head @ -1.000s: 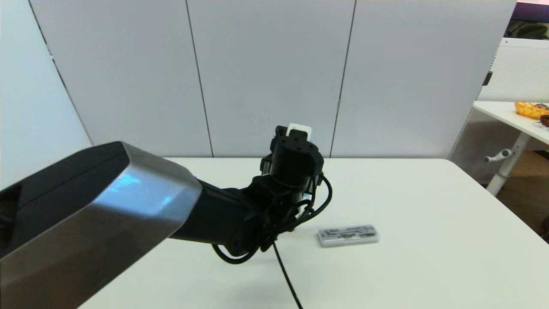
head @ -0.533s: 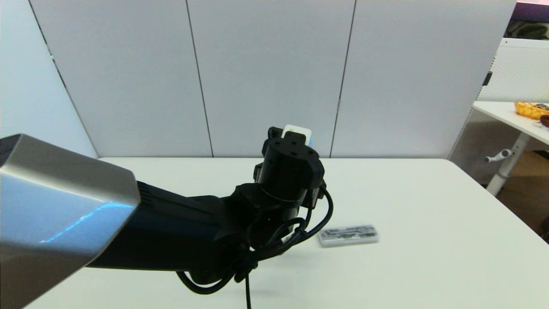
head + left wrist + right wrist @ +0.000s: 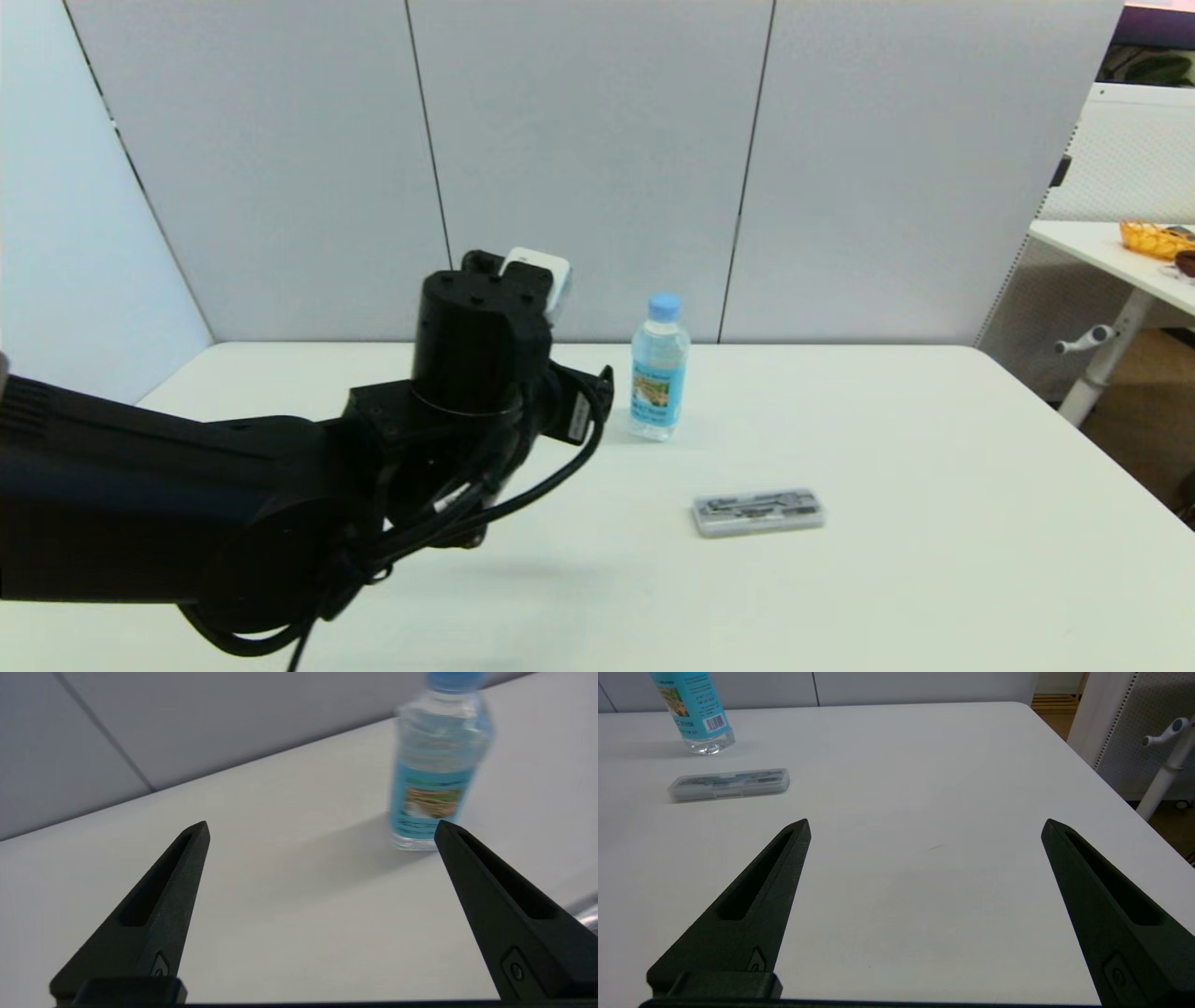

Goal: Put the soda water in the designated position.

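One bottle (image 3: 659, 366) upright on table (image 3: 934, 560), full, smooth; grip at label. Left gripper (image 3: 322, 830) wide open, empty, beside bottle; right gripper (image 3: 924, 826) wide open, empty, away from bottle.

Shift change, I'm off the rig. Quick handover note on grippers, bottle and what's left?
Left gripper: open, empty, raised above the table to the robot's left of the soda water, not touching it.
Right gripper: open, empty, low over bare table near the robot's right side; its arm is out of the head view.
Soda water: upright on the table near the far edge, cap on, free of both grippers. The grey case lies flat nearer the robot, apart from the bottle.
Done: bottle stands released. No marking for the designated position is visible, so I can't confirm the spot.
Left: verify placement, then park the left arm.
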Robot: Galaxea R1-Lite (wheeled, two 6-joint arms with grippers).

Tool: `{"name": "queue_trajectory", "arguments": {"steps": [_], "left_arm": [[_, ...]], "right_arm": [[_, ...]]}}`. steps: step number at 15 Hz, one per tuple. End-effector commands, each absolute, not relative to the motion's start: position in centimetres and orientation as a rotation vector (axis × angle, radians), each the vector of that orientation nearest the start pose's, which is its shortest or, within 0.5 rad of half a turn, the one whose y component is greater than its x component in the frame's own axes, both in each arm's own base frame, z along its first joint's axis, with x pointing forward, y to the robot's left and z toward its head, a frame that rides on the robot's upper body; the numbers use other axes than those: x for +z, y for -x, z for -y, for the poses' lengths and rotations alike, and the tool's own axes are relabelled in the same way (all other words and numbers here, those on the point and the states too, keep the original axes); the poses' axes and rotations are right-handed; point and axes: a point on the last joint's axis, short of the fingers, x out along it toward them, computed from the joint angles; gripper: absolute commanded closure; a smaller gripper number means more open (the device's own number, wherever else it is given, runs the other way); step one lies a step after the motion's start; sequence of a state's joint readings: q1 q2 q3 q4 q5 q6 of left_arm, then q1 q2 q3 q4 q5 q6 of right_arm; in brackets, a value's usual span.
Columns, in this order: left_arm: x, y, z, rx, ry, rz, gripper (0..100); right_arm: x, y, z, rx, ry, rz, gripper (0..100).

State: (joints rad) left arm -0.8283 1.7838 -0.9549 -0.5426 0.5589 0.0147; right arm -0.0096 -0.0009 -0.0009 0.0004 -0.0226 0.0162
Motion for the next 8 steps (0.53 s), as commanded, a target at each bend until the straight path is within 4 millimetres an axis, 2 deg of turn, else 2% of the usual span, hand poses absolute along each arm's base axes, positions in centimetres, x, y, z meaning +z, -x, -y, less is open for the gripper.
{"name": "queue_trajectory", "arguments": {"steps": [1,5,7,8], "left_arm": [[20.4,-25.7,18.7,-0.132,-0.191,-0.193,0],[21.1,-29.6,13.8,-0.111,-0.206,-0.185,0],[21.6,-31.5,10.9,-0.080,-0.213,-0.183,0],[21.8,-32.2,8.7,-0.062,-0.218,-0.192,0]], "right_arm": [[7.6,2.3,0.0,-0.032,-0.017,0.003,0],[7.5,2.3,0.0,-0.032,-0.017,0.002,0],[7.6,2.3,0.0,-0.032,-0.017,0.003,0],[7.5,2.3,0.0,-0.032,-0.017,0.002,0]]}}
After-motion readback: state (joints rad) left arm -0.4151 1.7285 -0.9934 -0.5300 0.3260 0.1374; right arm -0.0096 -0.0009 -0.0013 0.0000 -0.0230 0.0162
